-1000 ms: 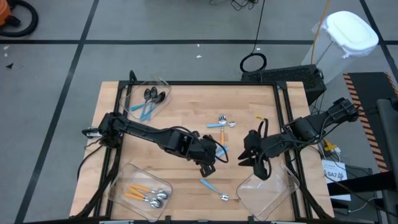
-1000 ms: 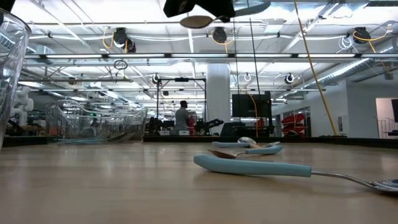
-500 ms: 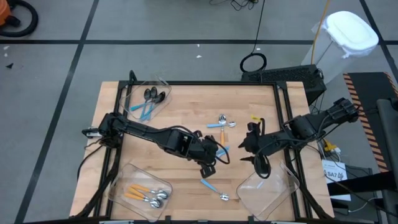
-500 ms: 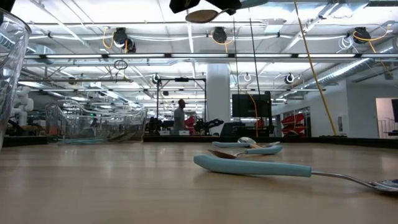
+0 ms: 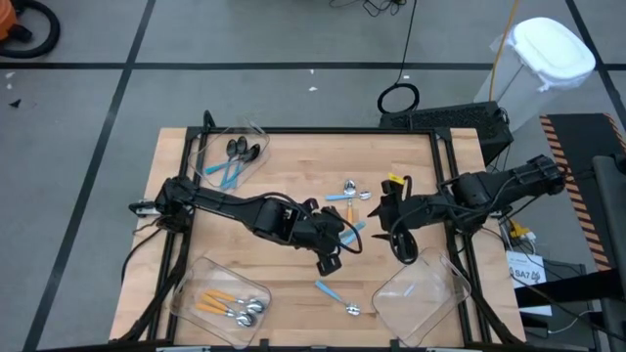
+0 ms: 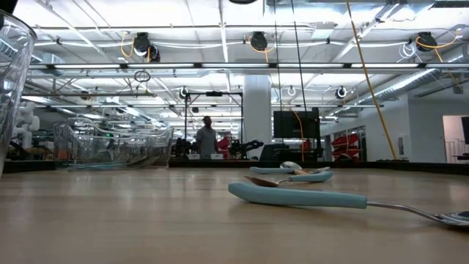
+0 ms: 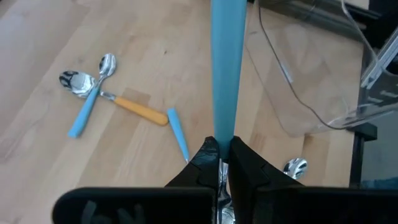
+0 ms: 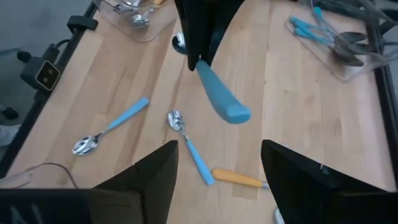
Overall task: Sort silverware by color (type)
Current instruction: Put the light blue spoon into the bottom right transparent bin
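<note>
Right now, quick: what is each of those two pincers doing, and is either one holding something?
Left pincer: shut on a blue-handled spoon.
Right pincer: open, holding nothing, facing that spoon above the table.

The left gripper (image 7: 221,158) is pinched tight on a light-blue spoon handle (image 7: 223,68), which sticks straight out ahead of the fingers. Below on the wooden table (image 7: 37,87), a blue-handled spoon (image 7: 87,99) crosses an orange-handled spoon (image 7: 124,104). Just beside them lies another blue handle (image 7: 178,134). A clear plastic bin (image 7: 311,81) sits off to the side, a silver spoon bowl (image 7: 295,167) near it.
</note>
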Robot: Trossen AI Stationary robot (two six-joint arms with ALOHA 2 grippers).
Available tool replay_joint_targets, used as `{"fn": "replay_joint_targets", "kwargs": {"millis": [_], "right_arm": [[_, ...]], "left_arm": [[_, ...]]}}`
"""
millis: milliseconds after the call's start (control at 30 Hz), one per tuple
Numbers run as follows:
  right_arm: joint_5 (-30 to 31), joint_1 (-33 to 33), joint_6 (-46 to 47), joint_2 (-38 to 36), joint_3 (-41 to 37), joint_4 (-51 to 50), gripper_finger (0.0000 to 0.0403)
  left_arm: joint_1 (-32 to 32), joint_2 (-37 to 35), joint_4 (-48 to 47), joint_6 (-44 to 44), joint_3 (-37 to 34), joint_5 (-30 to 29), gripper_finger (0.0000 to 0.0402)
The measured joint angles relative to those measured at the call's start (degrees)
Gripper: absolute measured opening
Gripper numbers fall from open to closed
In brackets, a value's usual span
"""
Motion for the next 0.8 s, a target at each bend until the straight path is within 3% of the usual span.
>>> {"fn": "replay_joint_targets", "kwargs": {"millis": [467, 800], "right_arm": [[-7.81, -4.05, -8.34, 0.48, 0.02, 2.51, 0.0226], [-10.87, -5.3, -11.38, 4.85, 0.02, 2.49, 0.0209]], "left_arm": [[-0.42, 2.91, 0.99, 0.45, -0.02, -1.57, 0.001], [-0.42, 3.41, 2.25, 0.87, -0.07, -2.38, 0.001]]}}
